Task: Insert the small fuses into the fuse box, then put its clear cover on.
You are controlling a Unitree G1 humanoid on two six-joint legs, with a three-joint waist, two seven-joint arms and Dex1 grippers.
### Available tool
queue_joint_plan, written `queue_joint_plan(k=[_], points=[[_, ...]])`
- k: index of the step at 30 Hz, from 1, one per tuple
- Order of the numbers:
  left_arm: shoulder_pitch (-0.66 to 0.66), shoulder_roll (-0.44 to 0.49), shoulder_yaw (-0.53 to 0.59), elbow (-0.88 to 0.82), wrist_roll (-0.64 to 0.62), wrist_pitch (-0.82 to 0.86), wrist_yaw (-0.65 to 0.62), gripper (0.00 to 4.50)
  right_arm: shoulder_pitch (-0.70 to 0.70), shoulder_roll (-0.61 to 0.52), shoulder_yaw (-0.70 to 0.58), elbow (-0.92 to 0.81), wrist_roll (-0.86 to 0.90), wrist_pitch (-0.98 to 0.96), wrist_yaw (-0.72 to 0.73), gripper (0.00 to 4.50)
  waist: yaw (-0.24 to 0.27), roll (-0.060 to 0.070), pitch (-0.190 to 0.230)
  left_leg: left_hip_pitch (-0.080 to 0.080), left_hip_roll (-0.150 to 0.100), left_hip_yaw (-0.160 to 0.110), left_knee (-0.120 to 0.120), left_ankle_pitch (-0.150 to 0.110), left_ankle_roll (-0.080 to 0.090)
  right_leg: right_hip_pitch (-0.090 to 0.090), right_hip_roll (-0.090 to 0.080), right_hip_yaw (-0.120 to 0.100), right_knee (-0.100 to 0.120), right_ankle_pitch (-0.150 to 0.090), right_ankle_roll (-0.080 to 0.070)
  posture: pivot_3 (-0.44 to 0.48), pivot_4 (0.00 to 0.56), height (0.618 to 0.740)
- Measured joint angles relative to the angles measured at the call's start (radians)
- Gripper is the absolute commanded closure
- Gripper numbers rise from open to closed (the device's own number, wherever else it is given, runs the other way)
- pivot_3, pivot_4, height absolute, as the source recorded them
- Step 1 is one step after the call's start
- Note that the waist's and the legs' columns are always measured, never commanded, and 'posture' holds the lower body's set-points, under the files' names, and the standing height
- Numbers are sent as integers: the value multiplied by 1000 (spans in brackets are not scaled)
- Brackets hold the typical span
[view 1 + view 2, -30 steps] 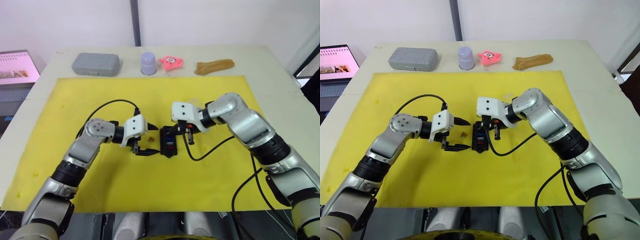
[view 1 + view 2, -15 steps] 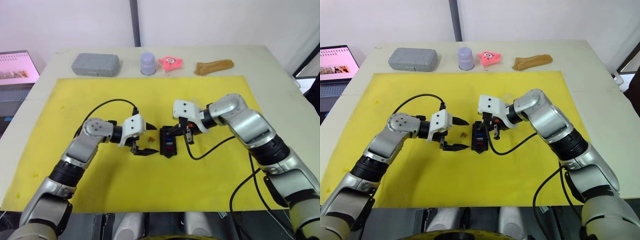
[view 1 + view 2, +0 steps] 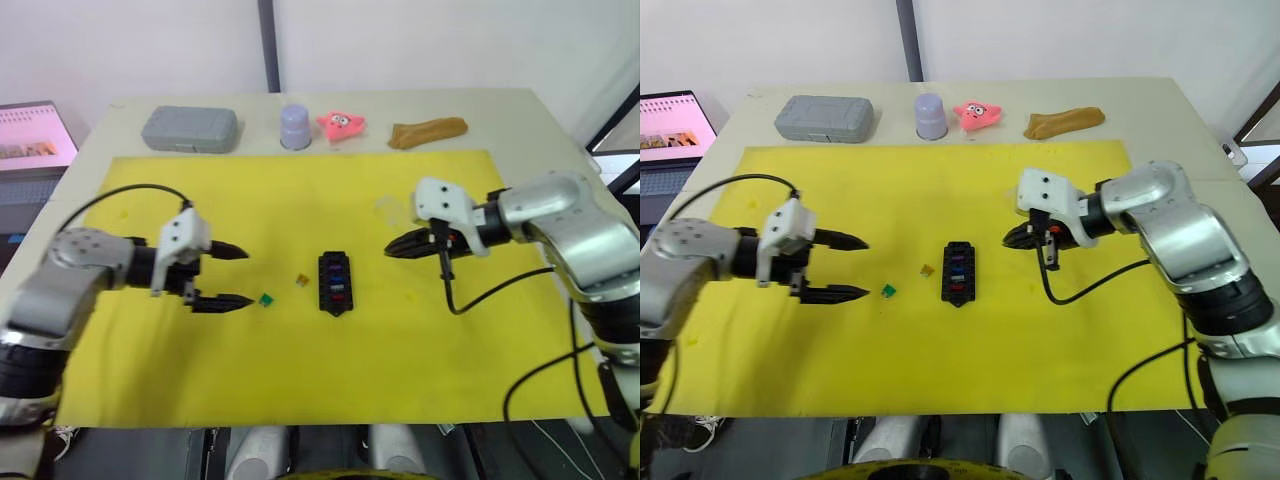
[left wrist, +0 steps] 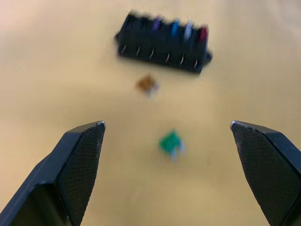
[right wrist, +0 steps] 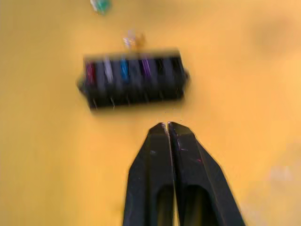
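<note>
The black fuse box (image 3: 335, 283) lies mid-mat with red, grey, blue and purple small fuses seated in one row (image 5: 117, 70). Two loose fuses rest on the mat to its left: a green one (image 3: 266, 299) and a yellow-orange one (image 3: 302, 280). My left gripper (image 3: 240, 276) is open and empty, left of the green fuse (image 4: 170, 142), its fingers (image 4: 82, 155) spread wide. My right gripper (image 3: 390, 250) is shut and holds nothing, right of the fuse box (image 5: 134, 82). A faint clear patch, likely the clear cover (image 3: 388, 208), lies behind the right gripper.
Everything sits on a yellow mat (image 3: 300, 380) on a pale table. Along the far edge stand a grey case (image 3: 190, 128), a lilac cup (image 3: 295, 127), a pink star toy (image 3: 342, 124) and a brown object (image 3: 428, 132). A laptop (image 3: 35, 135) is at far left.
Both arms have drawn back from the fuse box, the left one leftward and the right one rightward. The green fuse now lies in plain sight on the mat.
</note>
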Motion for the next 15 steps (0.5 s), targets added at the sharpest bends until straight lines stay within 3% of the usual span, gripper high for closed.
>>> queue_joint_plan(k=[6,7,15], points=[[115,98,92,17,-13,14,-42,0,120,-138,-83,14,3,-109,41,265,1,0,1,0,0,0,0,0,1,0,0,0,-1,0,0,0,150,740],[131,107,107,21,-14,13,-46,0,141,-154,-95,23,2,-120,44,22,0,1,1,0,0,1,0,0,1,0,0,0,-1,0,0,0,150,740],[219,169,198,95,-8,-16,-75,0,243,-228,-180,91,-5,-166,38,22,-1,5,4,0,1,2,-1,0,1,0,0,0,-1,0,0,0,150,740]])
